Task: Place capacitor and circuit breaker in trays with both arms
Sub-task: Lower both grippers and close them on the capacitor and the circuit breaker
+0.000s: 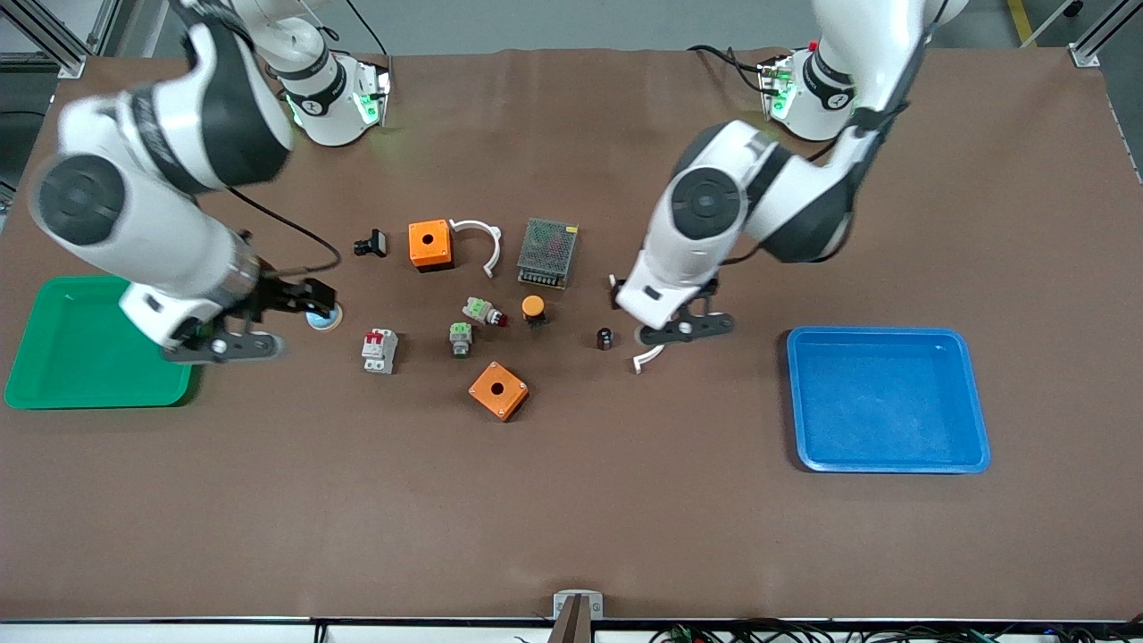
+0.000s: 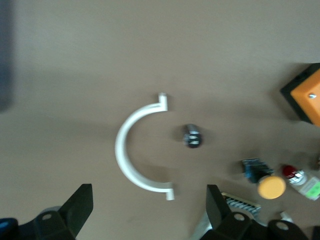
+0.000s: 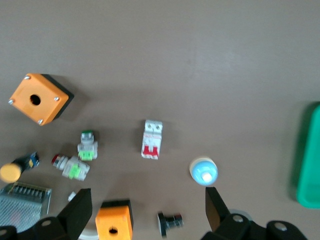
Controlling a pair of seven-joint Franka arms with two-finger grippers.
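I see brown table, green tray at right arm's end, blue tray at left arm's end. Left gripper open, empty, over white clip; capacitor just beside. Right gripper open, empty, near breaker, over blue cap.

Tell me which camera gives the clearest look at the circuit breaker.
The right wrist view: the circuit breaker lies unobstructed near the middle, red levers plain. The front view shows it smaller, beside the right gripper. The left wrist view does not show it.
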